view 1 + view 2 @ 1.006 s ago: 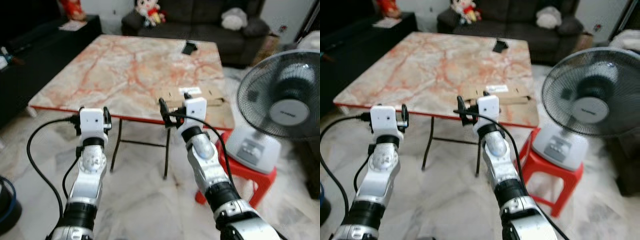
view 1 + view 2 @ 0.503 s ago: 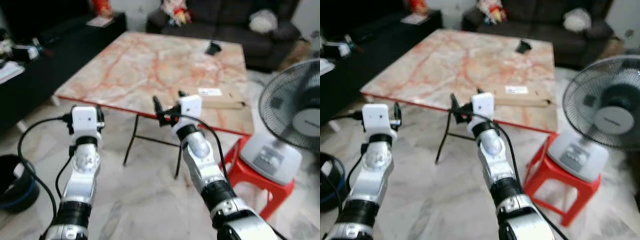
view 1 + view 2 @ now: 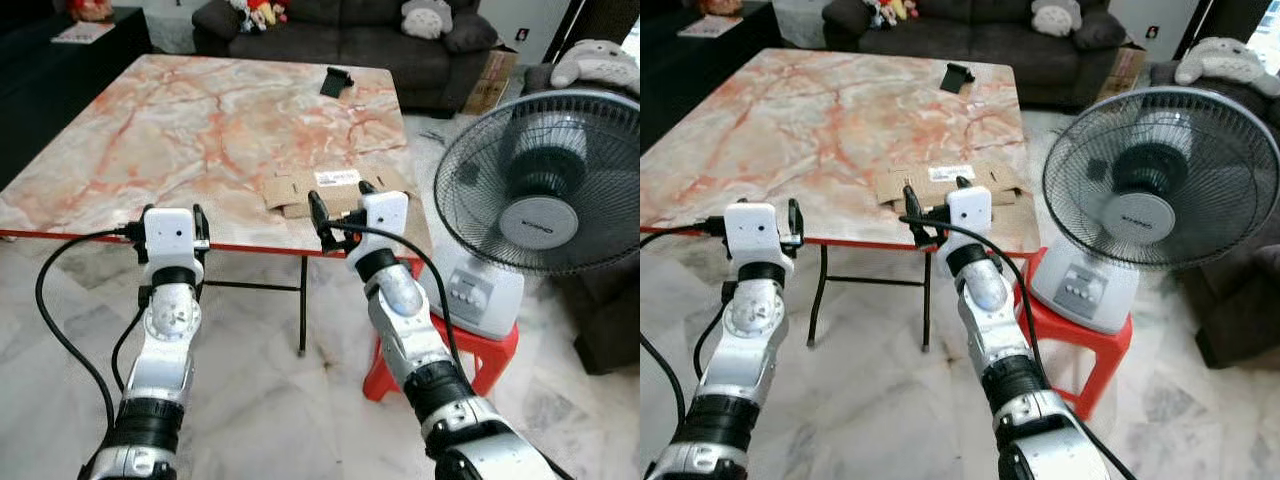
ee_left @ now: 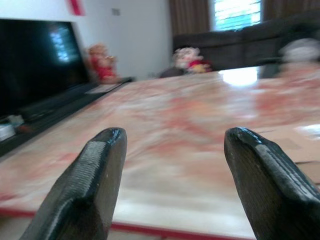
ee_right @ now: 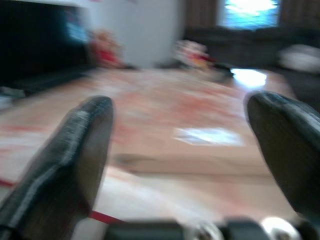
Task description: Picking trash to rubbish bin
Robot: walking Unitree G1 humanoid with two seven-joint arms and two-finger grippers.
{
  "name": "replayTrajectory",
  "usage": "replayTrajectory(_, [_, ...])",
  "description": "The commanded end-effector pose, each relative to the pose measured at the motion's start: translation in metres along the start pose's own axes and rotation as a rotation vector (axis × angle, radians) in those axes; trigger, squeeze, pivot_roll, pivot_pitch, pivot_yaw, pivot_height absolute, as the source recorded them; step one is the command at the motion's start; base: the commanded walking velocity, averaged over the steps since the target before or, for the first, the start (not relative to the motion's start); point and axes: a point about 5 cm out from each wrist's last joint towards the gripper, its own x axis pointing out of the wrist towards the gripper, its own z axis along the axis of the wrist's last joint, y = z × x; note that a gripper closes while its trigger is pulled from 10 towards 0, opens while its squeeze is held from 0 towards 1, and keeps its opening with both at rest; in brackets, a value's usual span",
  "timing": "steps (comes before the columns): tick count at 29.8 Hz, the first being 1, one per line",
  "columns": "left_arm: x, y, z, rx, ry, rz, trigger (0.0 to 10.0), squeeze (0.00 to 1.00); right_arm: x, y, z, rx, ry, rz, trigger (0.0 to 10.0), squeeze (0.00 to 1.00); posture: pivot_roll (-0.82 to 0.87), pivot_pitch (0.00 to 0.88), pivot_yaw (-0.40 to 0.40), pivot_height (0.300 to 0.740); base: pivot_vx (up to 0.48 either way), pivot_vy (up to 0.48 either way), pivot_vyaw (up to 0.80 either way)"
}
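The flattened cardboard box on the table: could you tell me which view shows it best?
The left eye view shows the flattened cardboard box whole, white label up, near the marble table's edge. The right eye view matches; both wrist views give blurred, edge-on glimpses.

One marble-topped table (image 3: 200,120) is seen, carrying one flattened cardboard box (image 3: 320,190) and one small black object (image 3: 334,82). One standing fan (image 3: 540,180) is set on one red stool (image 3: 450,350). One dark sofa (image 3: 340,25) is counted behind, with at least three soft toys on it. Two grippers are raised, left gripper (image 3: 172,215) and right gripper (image 3: 342,205).
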Motion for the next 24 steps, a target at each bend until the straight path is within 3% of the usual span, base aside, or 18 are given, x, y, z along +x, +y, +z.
replayTrajectory(1, [0.0022, 0.0068, 0.0007, 0.017, -0.001, 0.014, 10.0, 0.0, 0.0063, 0.0104, 0.0101, 0.007, -0.048, 0.027, 10.0, 0.0, 0.1, 0.095, -0.041, 0.74, 0.274, 0.0, 0.0])
replayTrajectory(10, [0.0037, 0.0071, 0.0027, 0.017, -0.006, 0.012, 10.0, 0.0, 0.0063, 0.0151, 0.0108, -0.025, -0.055, 0.054, 10.0, 0.0, 0.1, 0.094, -0.035, 0.74, 0.273, 0.0, 0.0])
replayTrajectory(19, [0.0054, 0.0073, 0.0046, 0.019, -0.01, 0.012, 10.0, 0.0, 0.006, 0.0169, 0.0106, -0.033, -0.059, 0.064, 10.0, 0.0, 0.1, 0.094, -0.034, 0.74, 0.273, 0.0, 0.56])
replayTrajectory(24, [0.0061, 0.0075, 0.0053, 0.019, -0.011, 0.012, 10.0, 0.0, 0.0062, 0.0158, 0.0099, -0.016, -0.053, 0.05, 10.0, 0.0, 0.1, 0.094, -0.032, 0.74, 0.271, 0.0, 0.0])
